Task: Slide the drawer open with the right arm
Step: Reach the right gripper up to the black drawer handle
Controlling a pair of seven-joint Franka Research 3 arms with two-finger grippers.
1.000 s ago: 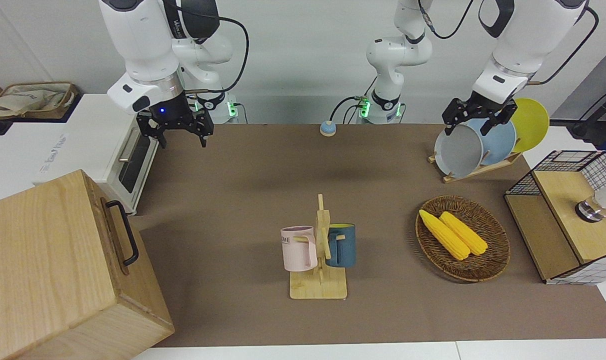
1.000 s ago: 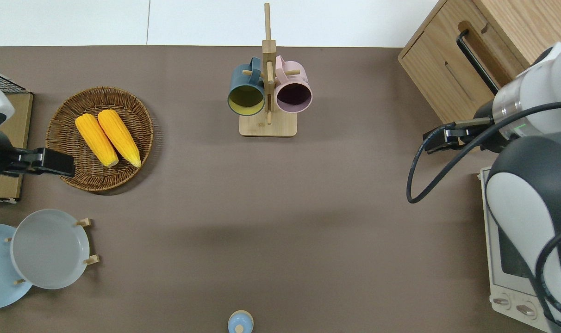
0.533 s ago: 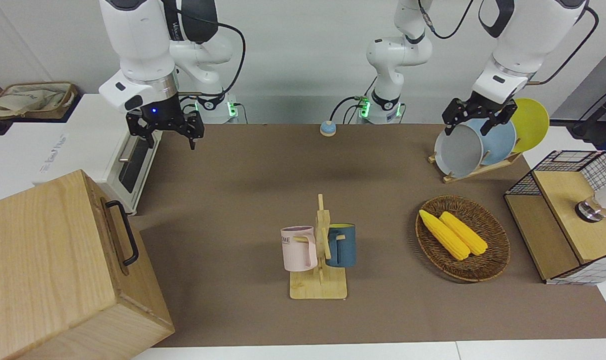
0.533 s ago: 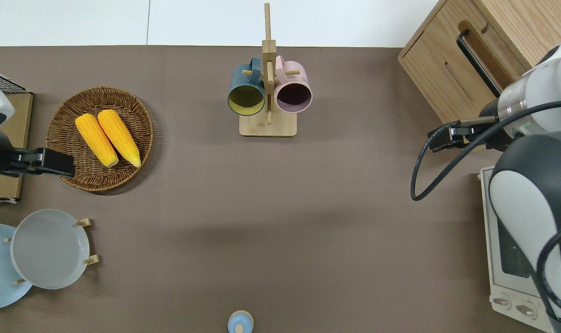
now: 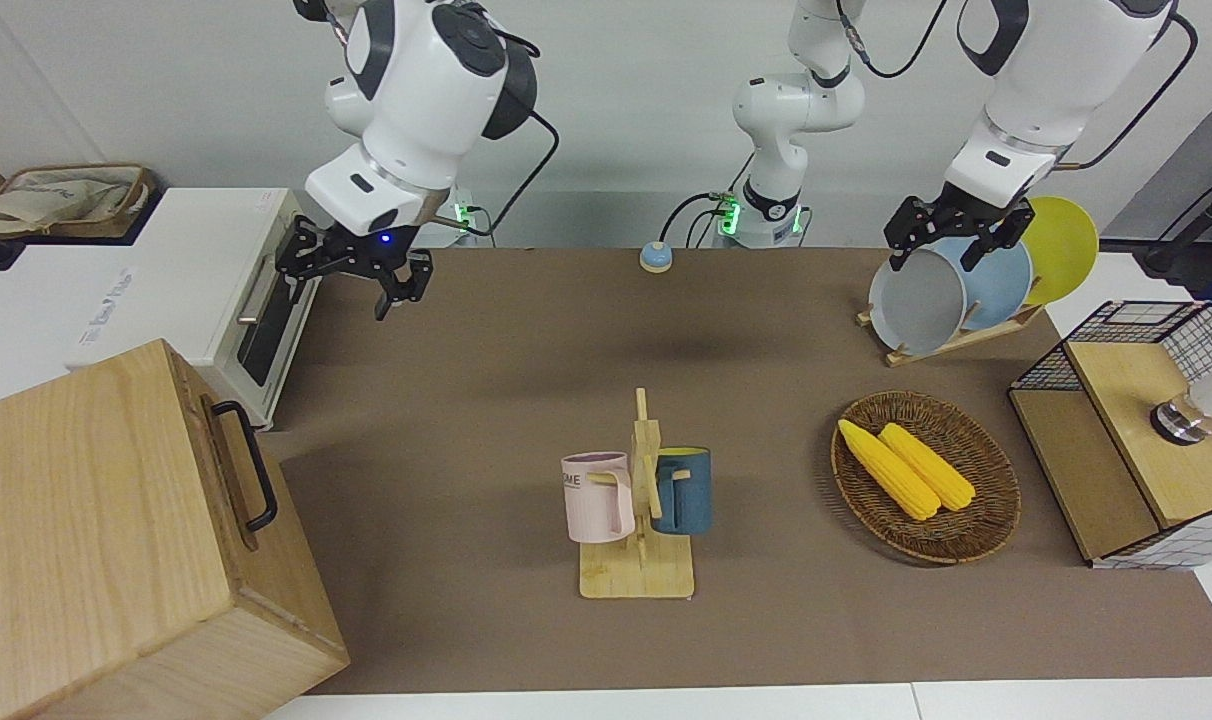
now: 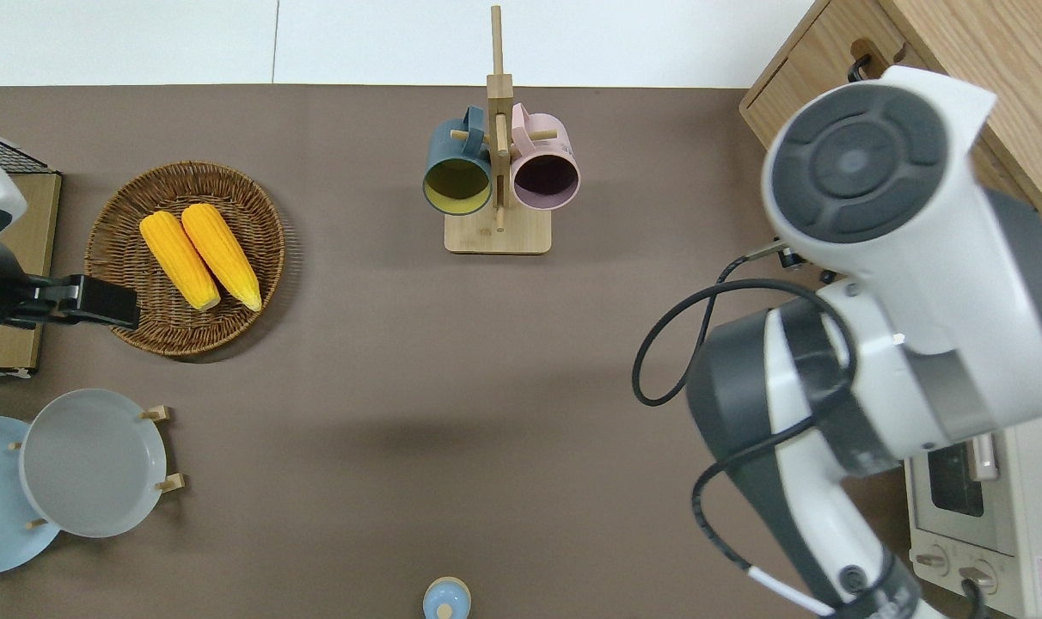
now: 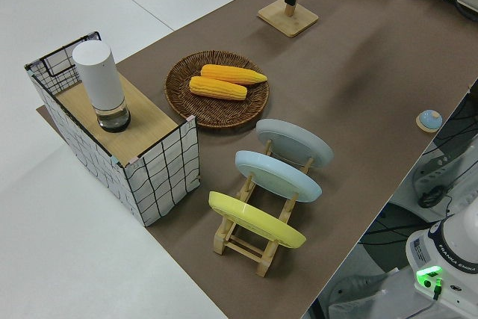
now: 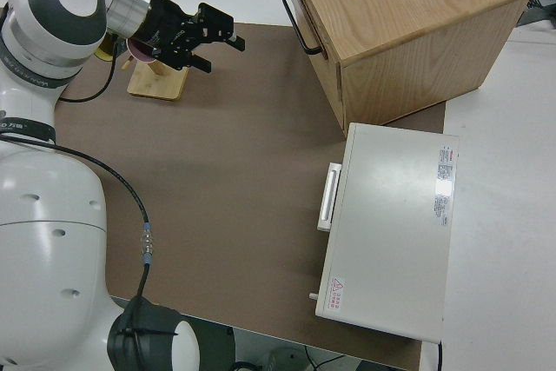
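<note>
At the right arm's end of the table, the drawer (image 5: 228, 470) sits closed in the big wooden box (image 5: 86, 530), which stands farther from the robots than the white toaster oven (image 8: 391, 228). The right gripper (image 8: 208, 36) hangs in the air over the brown mat with its jaws spread and empty, well apart from the drawer's black handle (image 5: 251, 463); the left arm is parked. The wicker basket (image 6: 117, 266) holds two corn cobs (image 6: 199, 255), two mugs (image 5: 598, 497) hang on the wooden stand (image 5: 638, 570), and three plates (image 7: 276, 177) lean in a rack.

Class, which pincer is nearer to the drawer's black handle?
The right pincer: it hangs over the mat near the oven, toward the handle's end of the table. The left pincer is parked at the opposite end.
</note>
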